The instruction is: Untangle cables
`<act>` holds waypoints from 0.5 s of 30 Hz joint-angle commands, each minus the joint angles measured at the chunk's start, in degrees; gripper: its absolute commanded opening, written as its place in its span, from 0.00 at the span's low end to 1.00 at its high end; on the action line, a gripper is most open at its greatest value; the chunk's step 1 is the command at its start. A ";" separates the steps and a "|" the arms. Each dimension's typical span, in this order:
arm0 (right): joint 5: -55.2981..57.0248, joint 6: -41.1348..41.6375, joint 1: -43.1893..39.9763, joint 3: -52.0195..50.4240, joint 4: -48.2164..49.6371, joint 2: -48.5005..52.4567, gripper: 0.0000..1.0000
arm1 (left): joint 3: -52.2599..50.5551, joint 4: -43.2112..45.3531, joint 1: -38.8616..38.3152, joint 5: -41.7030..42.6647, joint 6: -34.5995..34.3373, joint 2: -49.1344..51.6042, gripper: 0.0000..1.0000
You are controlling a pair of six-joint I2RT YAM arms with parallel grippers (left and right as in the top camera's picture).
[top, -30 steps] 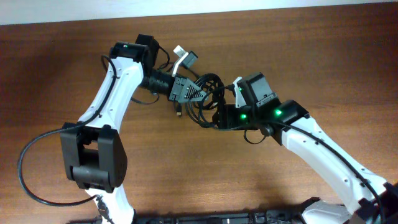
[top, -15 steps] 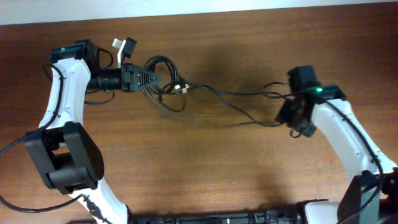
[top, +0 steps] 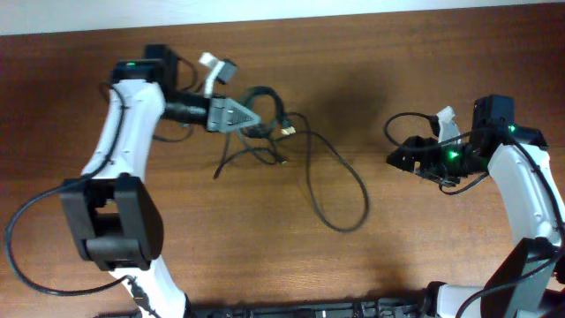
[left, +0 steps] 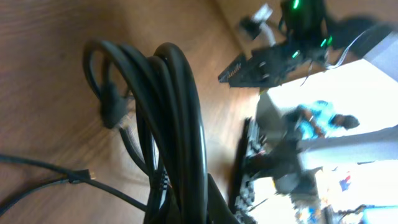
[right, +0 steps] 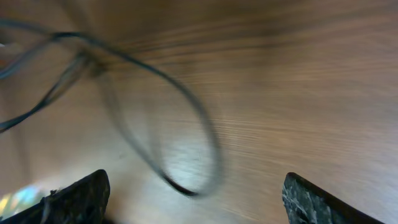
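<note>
The cables are thin black cords. A coiled bundle hangs from my left gripper, which is shut on it at the upper left. It fills the left wrist view as thick loops between the jaws. One loose cord trails from the bundle and lies in a wide loop on the table's middle. Small metallic plug ends show beside the bundle. My right gripper is open and empty at the right, apart from the loop. In the right wrist view its fingers are spread wide above a blurred cord loop.
The brown wooden table runs to a pale back edge at the top. Thicker black arm cables hang by the left arm base and by the right wrist.
The cord stretched between both grippers is let go by the right one and has dropped into a loose loop. My left gripper has moved right with the bundle. The right gripper has opened.
</note>
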 commanded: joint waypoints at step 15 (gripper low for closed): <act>8.63 -13.00 25.57 -0.26 13.42 2.32 0.04 | 0.63 2.60 -11.30 -1.84 -3.37 -0.57 0.00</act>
